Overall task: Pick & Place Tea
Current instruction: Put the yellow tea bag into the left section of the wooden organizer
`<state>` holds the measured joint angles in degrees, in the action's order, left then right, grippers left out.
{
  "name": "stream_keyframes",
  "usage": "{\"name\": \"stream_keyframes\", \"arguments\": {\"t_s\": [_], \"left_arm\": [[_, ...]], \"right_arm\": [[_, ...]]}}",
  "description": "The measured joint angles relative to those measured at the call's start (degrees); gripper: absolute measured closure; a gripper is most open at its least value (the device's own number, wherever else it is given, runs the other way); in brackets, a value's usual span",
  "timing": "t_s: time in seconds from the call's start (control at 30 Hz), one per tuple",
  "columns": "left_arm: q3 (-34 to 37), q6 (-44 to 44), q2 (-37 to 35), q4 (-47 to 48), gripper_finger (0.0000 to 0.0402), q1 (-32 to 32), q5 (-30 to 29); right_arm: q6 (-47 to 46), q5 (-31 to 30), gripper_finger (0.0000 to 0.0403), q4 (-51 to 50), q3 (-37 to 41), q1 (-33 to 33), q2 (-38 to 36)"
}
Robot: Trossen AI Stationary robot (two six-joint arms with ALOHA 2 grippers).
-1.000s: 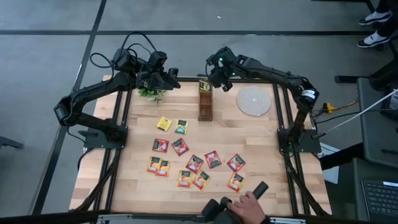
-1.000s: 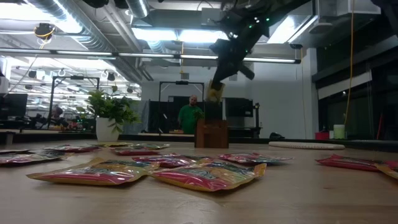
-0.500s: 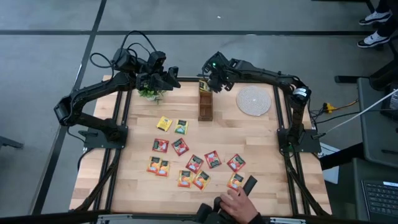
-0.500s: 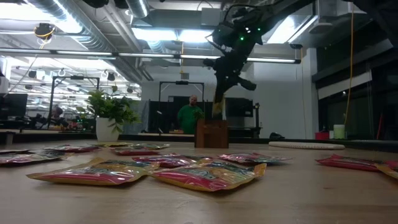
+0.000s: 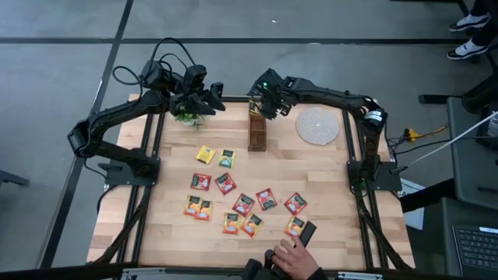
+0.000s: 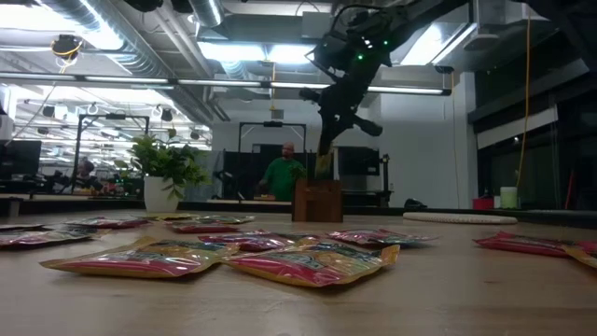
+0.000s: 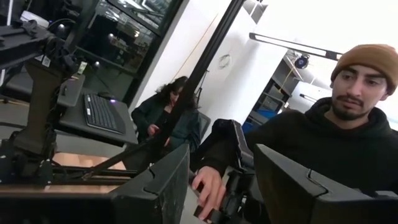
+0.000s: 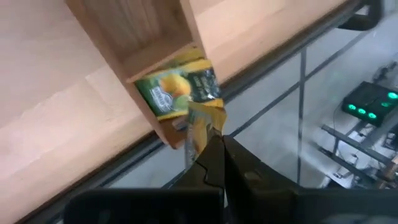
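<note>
Several red, orange and yellow tea sachets (image 5: 243, 204) lie flat on the wooden table, and they fill the foreground of the low view (image 6: 308, 261). A small wooden box (image 5: 257, 128) stands near the far edge. My right gripper (image 5: 262, 99) hangs over the box's far end, shut on a yellow sachet (image 8: 202, 124). Another green and yellow sachet (image 8: 176, 87) lies face up inside the box's end compartment. My left gripper (image 5: 212, 95) waits open by the potted plant (image 5: 187, 115) at the far left. My right gripper pinches the yellow sachet by its upper edge (image 8: 210, 134) between the two fingertips, coming from above and pointing down. The sachet hangs below the fingers (image 6: 324, 166), over the box's far end compartment. Whether its lower end touches the box, I cannot tell.
A round pale woven mat (image 5: 317, 125) lies right of the box. A person's hand (image 5: 292, 253) with a dark object (image 5: 307, 232) reaches over the near edge, close to the nearest sachets. The left wrist view shows people beyond the table.
My right gripper has moved down over the box's far end, still shut, lowering the yellow sachet toward the box. The person's hand at the near edge has shifted left with its dark object.
</note>
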<state>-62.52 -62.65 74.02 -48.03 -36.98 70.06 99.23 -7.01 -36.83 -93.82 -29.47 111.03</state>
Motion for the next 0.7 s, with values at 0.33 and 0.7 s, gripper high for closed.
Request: {"name": "stream_keyframes", "arguments": {"t_s": [0.33, 0.7], "left_arm": [[0.0, 2.0, 0.0, 0.0, 0.0226, 0.0, 0.6], [0.0, 4.1, 0.0, 0.0, 0.0226, 0.1, 1.9]], "right_arm": [[0.0, -2.1, 0.0403, -1.5, 0.0, 1.4, 2.2], [0.1, -2.8, 0.0403, -2.1, 0.0, 2.7, 3.2]]}}
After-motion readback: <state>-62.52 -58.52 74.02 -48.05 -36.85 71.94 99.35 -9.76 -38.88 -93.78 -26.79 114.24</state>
